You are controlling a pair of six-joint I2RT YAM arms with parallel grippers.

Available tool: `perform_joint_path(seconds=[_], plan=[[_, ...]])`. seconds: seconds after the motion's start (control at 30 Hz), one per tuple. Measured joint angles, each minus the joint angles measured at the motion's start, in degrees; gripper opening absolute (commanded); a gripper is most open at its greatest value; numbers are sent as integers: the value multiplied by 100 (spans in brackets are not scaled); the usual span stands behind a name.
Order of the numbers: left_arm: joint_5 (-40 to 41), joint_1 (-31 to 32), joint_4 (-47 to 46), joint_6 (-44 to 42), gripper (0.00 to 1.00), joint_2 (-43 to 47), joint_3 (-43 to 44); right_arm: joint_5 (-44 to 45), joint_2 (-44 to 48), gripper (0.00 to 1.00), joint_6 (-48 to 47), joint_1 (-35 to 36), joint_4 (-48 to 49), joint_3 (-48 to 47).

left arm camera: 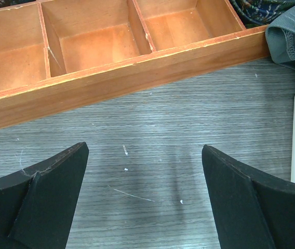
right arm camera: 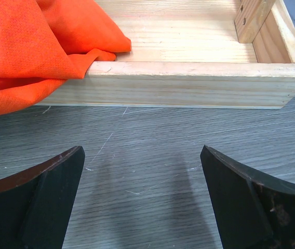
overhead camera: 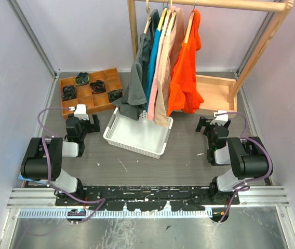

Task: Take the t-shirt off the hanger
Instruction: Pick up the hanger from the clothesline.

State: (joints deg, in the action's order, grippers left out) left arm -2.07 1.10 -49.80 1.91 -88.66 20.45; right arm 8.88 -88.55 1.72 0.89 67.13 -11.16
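While both of my claws are spread wide with nothing in them, left claw (left arm camera: 143, 155) and right claw (right arm camera: 141, 153) sit low over the grey wood-grain bench (overhead camera: 152, 171), which is scuffed with pale scratches. The orange t-shirt (overhead camera: 185, 67) hangs on a wooden hanger (overhead camera: 189, 28) from the rail (overhead camera: 225, 4), rightmost of five. Its mesh-textured hem spills over the pine rack base (overhead camera: 215, 91) right in front of my right claw. Beige, pink, teal and grey shirts hang packed tight beside it. The grey shirt (overhead camera: 133, 88) droops onto a white perforated plastic basket (overhead camera: 133, 147). Ahead of my left claw there's an orange-brown compartment tray (overhead camera: 102, 100), with dark tangled stuff (overhead camera: 83, 79) in the back cells.
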Motion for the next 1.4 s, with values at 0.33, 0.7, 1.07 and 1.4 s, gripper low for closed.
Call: perform_joint_path(seconds=[0.33, 0.7, 1.07, 1.4], plan=[[0, 0, 0, 0, 98, 0, 0, 0, 0, 100, -2, 0, 0, 0], [0, 0, 0, 2, 98, 0, 0, 0, 0, 100, -2, 0, 0, 0], [44, 0, 1550, 63, 98, 931, 780, 588, 1460, 100, 352, 7, -2597, -1196], [-39, 0, 3501, 1266, 98, 2079, 2618, 160, 2221, 100, 1384, 7, -6033, -3453]])
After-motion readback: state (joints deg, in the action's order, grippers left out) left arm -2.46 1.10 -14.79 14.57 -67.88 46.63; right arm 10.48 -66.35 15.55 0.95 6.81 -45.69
